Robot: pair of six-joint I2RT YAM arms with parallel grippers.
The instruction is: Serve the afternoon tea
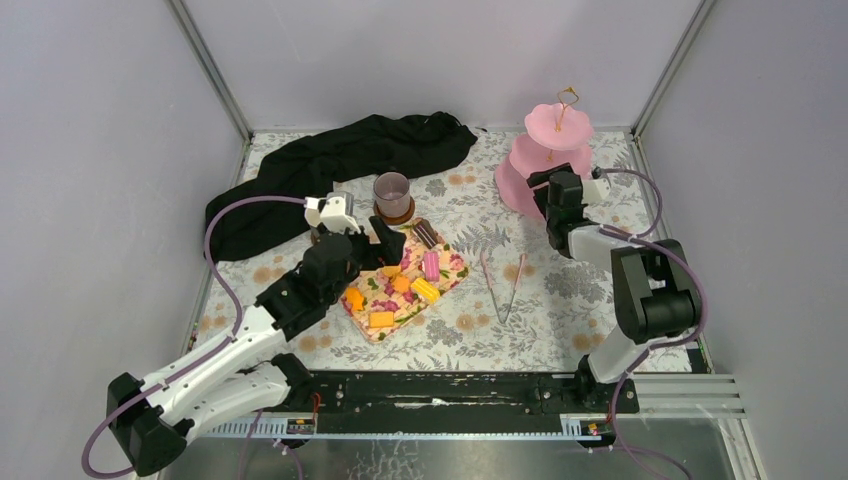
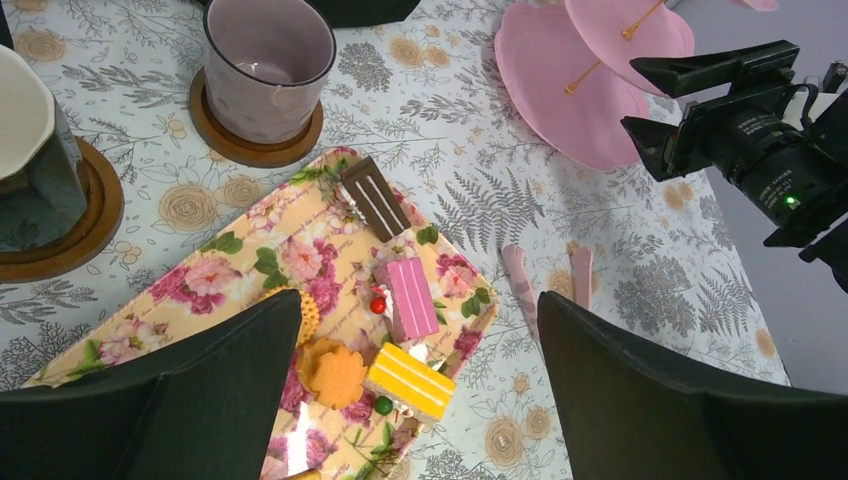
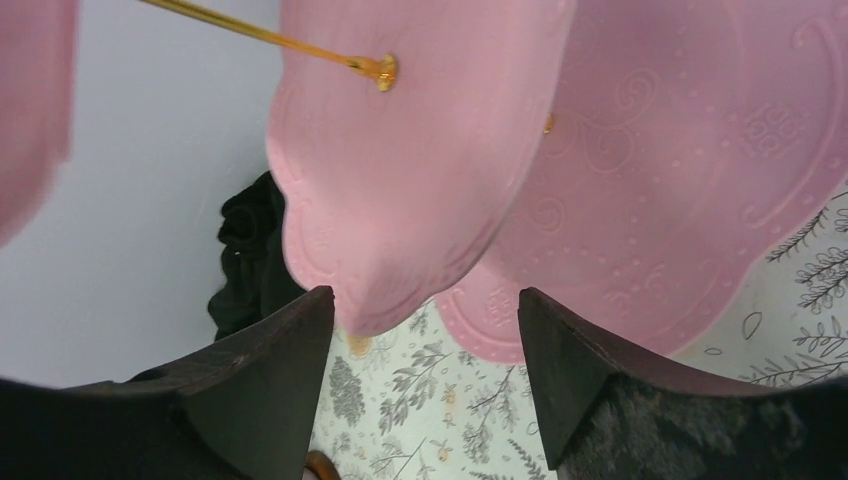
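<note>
The tabletop (image 1: 560, 290), under its leaf-print cover, runs out to grey walls on three sides, and I place everything from the floral napkin (image 1: 452, 265), which lies diagonally near its middle. Beyond the napkin and to its left, the black cloth (image 1: 340, 165) is heaped toward the back wall. Beyond it and to its right, the pink tiered stand (image 1: 545, 150) sits near the back right corner. My right claw (image 1: 548, 188) is up against that stand. Its wrist camera shows the claw (image 3: 425, 295) spread apart and gripping nothing, with a tier's rim hanging just ahead of the gap. I cannot tell whether they touch. My left claw (image 1: 385, 243) hovers over the napkin's far half, spread wide (image 2: 420, 305) and carrying nothing. Just beyond the napkin's far edge the mauve-grey mug (image 1: 392, 190) stands on a round coaster. Only the left wrist view shows the cream-lined dark mug (image 2: 25, 150), on its own coaster left of that. The pink tongs (image 1: 500, 285) lie on open tabletop right of the napkin, between it and my right arm. On the napkin lie the brown cake (image 2: 375, 197) at the far edge, the pink cake (image 2: 410, 298), the yellow cake (image 2: 410, 380) and several orange biscuits (image 2: 338, 378).
</note>
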